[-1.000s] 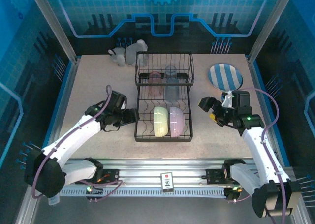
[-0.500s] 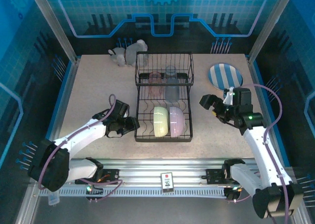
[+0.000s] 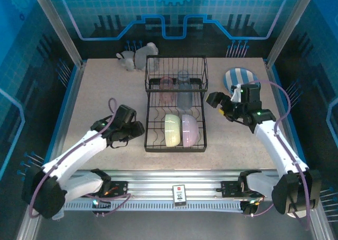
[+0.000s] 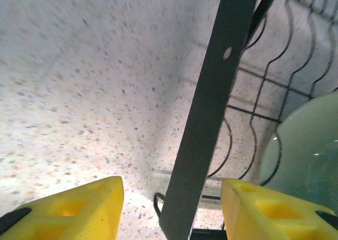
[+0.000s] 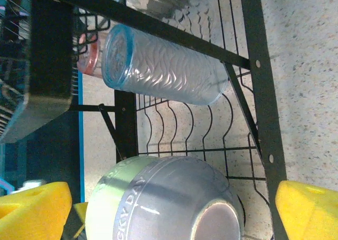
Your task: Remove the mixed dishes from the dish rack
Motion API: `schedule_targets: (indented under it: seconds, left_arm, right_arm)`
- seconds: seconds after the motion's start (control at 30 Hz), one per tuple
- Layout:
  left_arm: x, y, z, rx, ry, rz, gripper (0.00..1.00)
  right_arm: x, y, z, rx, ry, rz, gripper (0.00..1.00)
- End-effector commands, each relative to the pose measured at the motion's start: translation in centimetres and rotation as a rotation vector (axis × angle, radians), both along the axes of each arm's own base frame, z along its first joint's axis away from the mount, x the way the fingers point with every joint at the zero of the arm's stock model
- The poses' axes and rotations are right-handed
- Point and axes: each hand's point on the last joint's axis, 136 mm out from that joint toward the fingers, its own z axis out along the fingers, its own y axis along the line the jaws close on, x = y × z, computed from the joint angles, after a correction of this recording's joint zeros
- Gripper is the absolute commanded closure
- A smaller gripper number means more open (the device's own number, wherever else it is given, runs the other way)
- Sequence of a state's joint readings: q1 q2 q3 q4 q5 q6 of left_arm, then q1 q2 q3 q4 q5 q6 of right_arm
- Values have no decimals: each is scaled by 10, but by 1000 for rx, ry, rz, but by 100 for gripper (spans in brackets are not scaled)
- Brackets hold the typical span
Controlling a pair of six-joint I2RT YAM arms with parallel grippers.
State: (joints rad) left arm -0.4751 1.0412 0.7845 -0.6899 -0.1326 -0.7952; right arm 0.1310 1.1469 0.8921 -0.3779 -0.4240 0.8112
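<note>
Black wire dish rack [image 3: 176, 105] stands mid-table, long axis running near to far.

- Under the raised far tier: two tumblers side by side, the pink tumbler [image 3: 167, 88] on the left and the blue-grey tumbler [image 3: 183, 89] on the right. The right wrist view shows the blue-grey tumbler [image 5: 163, 66] with a wavy wall and a blue rim, and the pink tumbler [image 5: 88, 53] just behind it.
- Lower near tier: two bowls on edge in the curved slots, touching. The green bowl [image 3: 172, 130] is on the left and the lavender bowl [image 3: 190, 129] on the right.
- The striped plate [image 3: 237, 75] lies flat on the table [image 3: 100, 92] to the right of the rack, near the far corner. Its near edge is covered by the right arm.
- A white figurine [image 3: 136, 56] stands at the far edge, left of the rack.

Left gripper [image 3: 138, 128] is at the rack's near-left corner. In its own view the left gripper [image 4: 171, 198] has its yellow fingers [image 4: 68, 208] spread, and a flat upright rack bar [image 4: 211, 118] stands between them, apart from both. The green bowl [image 4: 306, 150] is just past the bar.

Right gripper [image 3: 215, 100] is just beside the rack's right side. Through its camera the right gripper [image 5: 169, 198] is spread wide, facing the lavender bowl [image 5: 179, 198] and the green bowl [image 5: 105, 198].
</note>
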Motion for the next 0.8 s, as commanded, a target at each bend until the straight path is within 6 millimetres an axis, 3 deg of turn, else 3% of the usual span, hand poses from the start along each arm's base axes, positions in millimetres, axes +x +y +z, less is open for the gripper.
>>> schedule_targets:
  seconds: [0.0, 0.2, 0.37, 0.6, 0.77]
  left_arm:
    - [-17, 21, 25, 73, -39, -14, 45]
    - [-12, -51, 70, -301, -232, -273, 36]
    - [-12, -97, 85, -516, -258, -450, 35]
    - [-8, -122, 77, -589, -204, -562, 43]
    - [-1, -137, 69, -642, -167, -607, 48]
  right_arm:
    - [4, 15, 16, 35, -52, 50, 0]
    - [-10, 25, 16, 3, -50, 84, 0]
    - [-32, 35, 7, -42, -32, 139, 0]
    - [-66, 38, -10, -168, 4, 226, 0]
    - [-76, 41, -21, -208, 40, 262, 0]
